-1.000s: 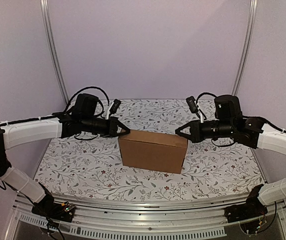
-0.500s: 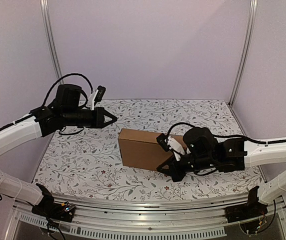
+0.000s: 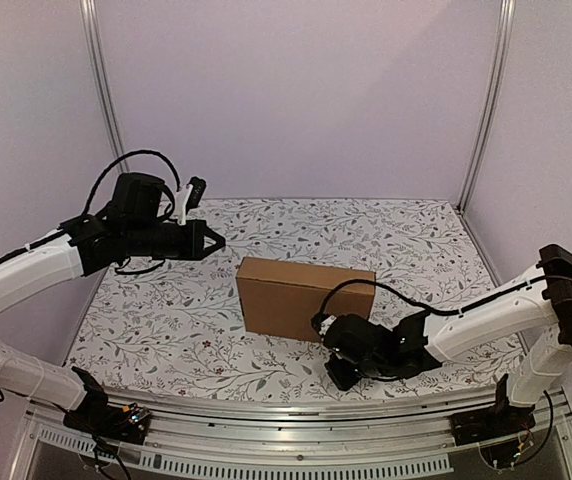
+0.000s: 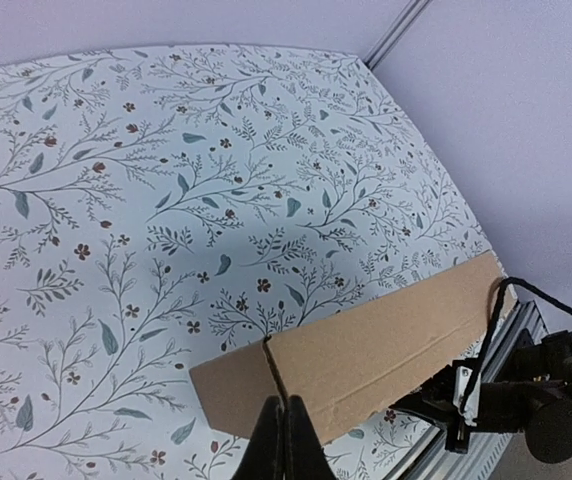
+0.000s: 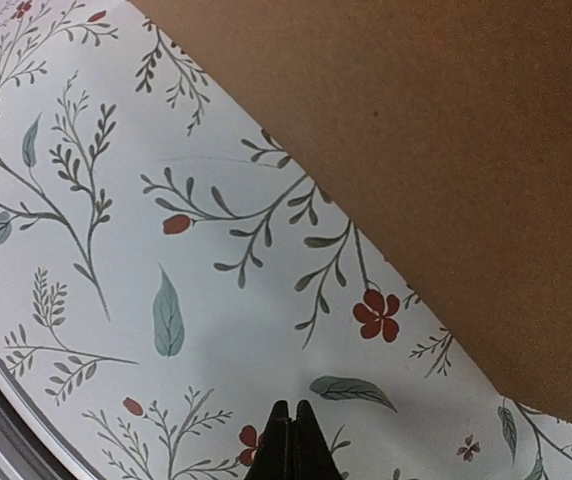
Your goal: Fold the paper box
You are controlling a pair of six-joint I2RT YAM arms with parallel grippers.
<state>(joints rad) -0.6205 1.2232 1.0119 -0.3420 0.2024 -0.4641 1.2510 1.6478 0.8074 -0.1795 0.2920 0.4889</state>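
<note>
Both arms have backed off the paper box [image 3: 304, 300], now closed up mid-way across the table [image 3: 416, 240]: left gripper [image 3: 218, 242] lifted away left, right gripper [image 5: 291, 430] dropped low by its near face, both pinched together on nothing, so the fold looks done.

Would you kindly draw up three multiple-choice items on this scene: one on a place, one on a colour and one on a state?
1. Where is the paper box?
A) on the table, near its middle
B) on the front rail
C) against the back wall

2. What colour is it?
A) white
B) brown
C) blue

3. The right gripper is:
A) wide open
B) shut on the box
C) shut, empty

Answers:
1 A: it rests on the floral cloth between the arms.
2 B: it is plain brown cardboard.
3 C: the gripper is closed over bare cloth, with nothing gripped.
</note>
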